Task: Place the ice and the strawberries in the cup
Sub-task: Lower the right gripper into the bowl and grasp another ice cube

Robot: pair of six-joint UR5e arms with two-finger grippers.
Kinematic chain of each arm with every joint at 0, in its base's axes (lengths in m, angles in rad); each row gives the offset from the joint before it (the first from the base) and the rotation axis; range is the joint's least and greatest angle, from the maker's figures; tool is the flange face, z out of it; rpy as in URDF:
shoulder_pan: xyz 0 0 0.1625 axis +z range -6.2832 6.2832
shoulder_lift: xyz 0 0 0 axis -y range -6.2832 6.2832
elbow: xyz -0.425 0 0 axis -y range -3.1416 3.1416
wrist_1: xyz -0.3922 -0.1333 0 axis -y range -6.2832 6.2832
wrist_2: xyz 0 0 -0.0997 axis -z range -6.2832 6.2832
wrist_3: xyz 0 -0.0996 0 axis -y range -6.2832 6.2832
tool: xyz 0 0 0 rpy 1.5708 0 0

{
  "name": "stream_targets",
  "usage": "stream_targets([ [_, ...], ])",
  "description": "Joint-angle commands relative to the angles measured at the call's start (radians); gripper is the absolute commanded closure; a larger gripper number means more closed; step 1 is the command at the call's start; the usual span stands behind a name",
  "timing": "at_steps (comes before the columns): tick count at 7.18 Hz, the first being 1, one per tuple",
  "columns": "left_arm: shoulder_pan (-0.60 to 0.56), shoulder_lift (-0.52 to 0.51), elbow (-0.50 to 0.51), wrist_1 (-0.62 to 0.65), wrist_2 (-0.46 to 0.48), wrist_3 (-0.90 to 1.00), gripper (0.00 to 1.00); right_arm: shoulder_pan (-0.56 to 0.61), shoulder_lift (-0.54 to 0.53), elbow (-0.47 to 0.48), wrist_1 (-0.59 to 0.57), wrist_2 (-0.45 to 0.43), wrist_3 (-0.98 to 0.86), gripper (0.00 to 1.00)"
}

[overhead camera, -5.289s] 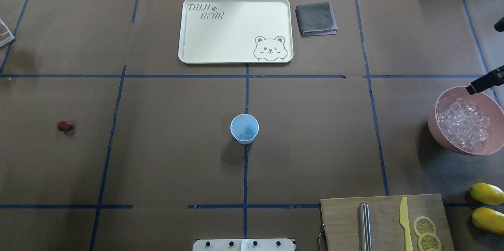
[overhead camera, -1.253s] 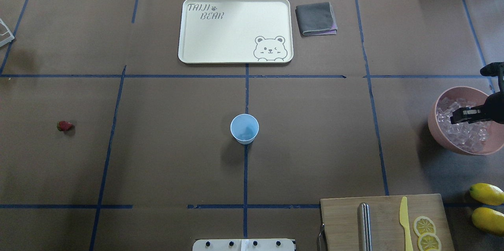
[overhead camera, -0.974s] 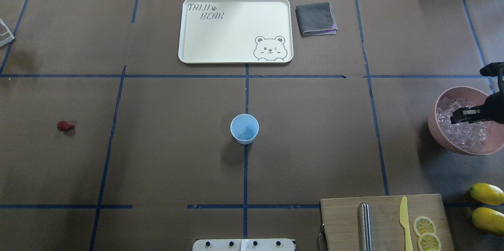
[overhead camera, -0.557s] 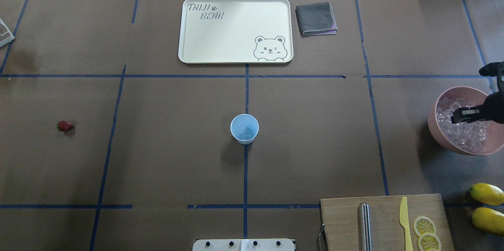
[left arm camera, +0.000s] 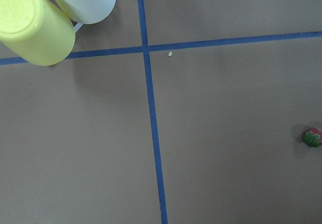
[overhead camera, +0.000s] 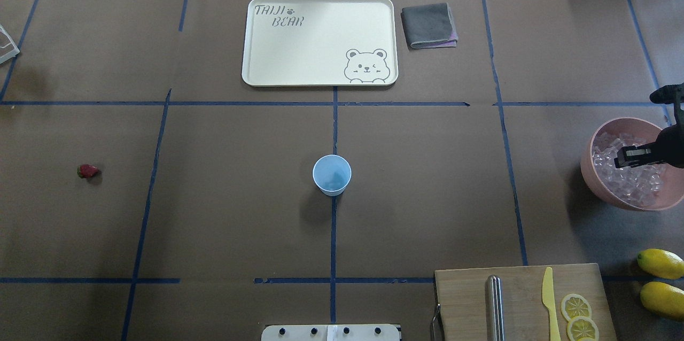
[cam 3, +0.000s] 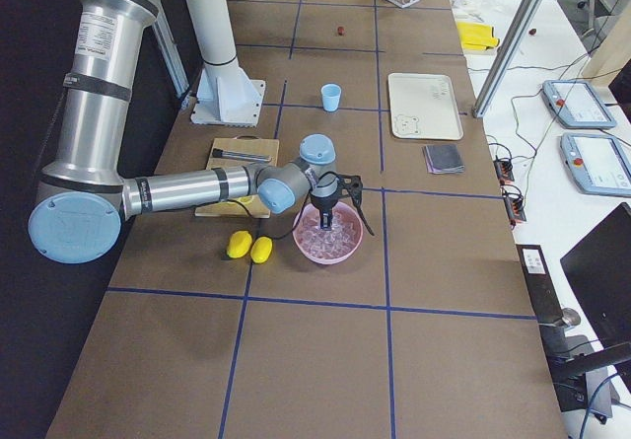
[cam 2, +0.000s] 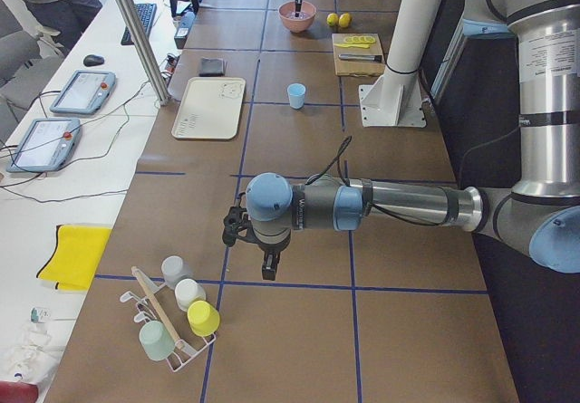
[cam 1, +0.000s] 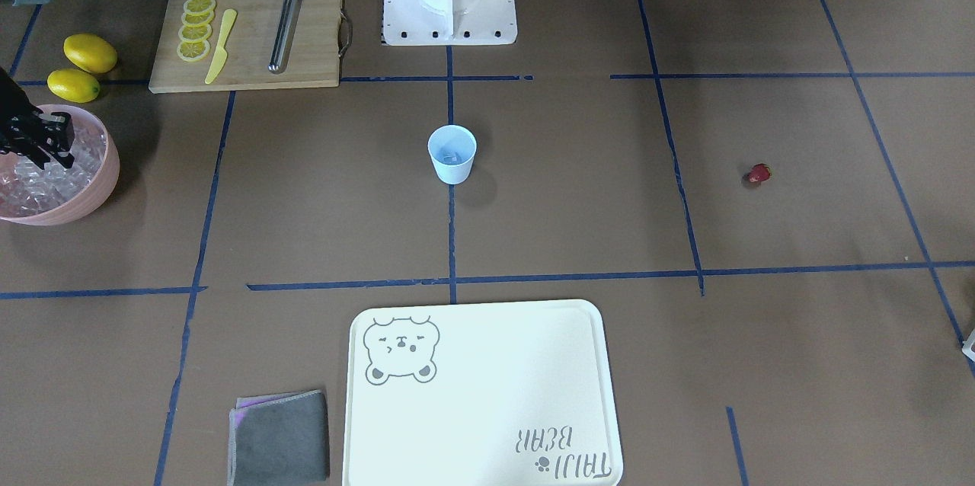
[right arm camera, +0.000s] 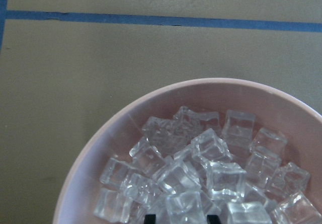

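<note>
The pale-blue cup (overhead camera: 332, 175) stands upright at the table's middle, also in the front view (cam 1: 452, 154). One strawberry (overhead camera: 88, 171) lies far to the left; the left wrist view shows it at its right edge (left arm camera: 313, 137). Ice (right arm camera: 211, 153) fills the pink bowl (overhead camera: 603, 191) at the right edge. My right gripper (overhead camera: 630, 155) is down in the bowl, its fingertips (right arm camera: 149, 217) close on either side of one ice cube (right arm camera: 183, 206). My left gripper (cam 2: 269, 263) hangs low over the table near a cup rack; I cannot tell whether it is open.
A cream bear tray (overhead camera: 320, 41) and a folded grey cloth (overhead camera: 429, 25) lie at the back. A cutting board (overhead camera: 521, 290) with a yellow knife, a metal rod and lemon slices is at the front right, next to two lemons (overhead camera: 661, 263). A cup rack (cam 2: 172, 317) stands far left.
The right gripper came from the bowl's far rim down into the ice. Cup and strawberry have not moved.
</note>
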Motion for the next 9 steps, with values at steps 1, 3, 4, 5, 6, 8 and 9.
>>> stream_targets([
  [1, 0.0, 0.0, 0.0, 0.0, 0.0, 0.0, 0.0, 0.002, 0.0, 0.004, 0.003, 0.0, 0.0, 0.88],
  [3, 0.0, -0.002, 0.0, 0.0, 0.0, 0.0, 0.0, 0.008, -0.004, 0.057, -0.008, 0.015, -0.002, 0.97],
  [4, 0.0, 0.0, 0.0, 0.0, 0.0, 0.0, 0.0, 0.018, -0.002, 0.1, -0.043, 0.017, -0.003, 0.97],
  [5, 0.0, 0.0, 0.002, 0.0, 0.0, 0.0, 0.0, 0.023, 0.006, 0.171, -0.128, 0.017, -0.003, 0.97],
  [6, 0.0, 0.0, 0.005, 0.0, 0.0, 0.0, 0.0, 0.021, 0.054, 0.232, -0.24, 0.017, -0.002, 0.97],
  [8, 0.0, 0.0, 0.005, 0.0, 0.0, 0.0, 0.0, -0.035, 0.27, 0.234, -0.422, 0.014, 0.004, 0.97],
  [9, 0.0, -0.002, 0.002, 0.0, 0.0, -0.002, 0.0, -0.078, 0.397, 0.233, -0.534, 0.003, 0.012, 0.97],
])
